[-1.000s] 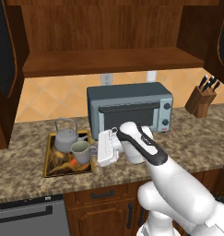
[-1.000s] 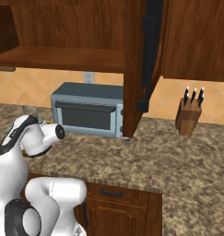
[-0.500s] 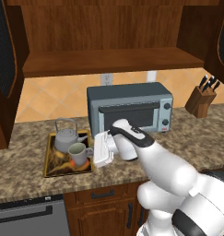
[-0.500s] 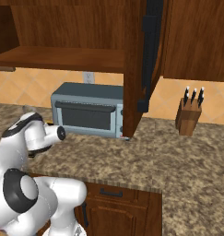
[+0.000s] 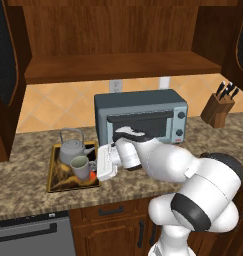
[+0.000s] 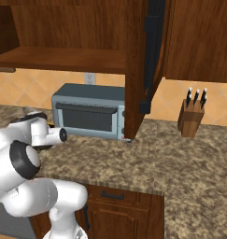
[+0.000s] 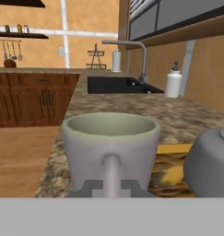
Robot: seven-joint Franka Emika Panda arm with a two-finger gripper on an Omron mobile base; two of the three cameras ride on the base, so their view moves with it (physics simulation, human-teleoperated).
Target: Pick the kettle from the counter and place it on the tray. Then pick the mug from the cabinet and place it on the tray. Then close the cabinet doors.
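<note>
Arm: glossy white rounded shells, bulbous links. Joints: dark grey-black rings and round black end caps between shells. Hand behind gripper: flat white boxy block. Fingertips: small, dark grey, squared. Wrist link: white cylinder, black round cap at end.

The white arm bends low and reaches leftward from the base. The hand is level with the wrist, pointing horizontally, fingers closed around the mug's handle.

2 rear base cameras share the counter; hand camera close behind mug.
</note>
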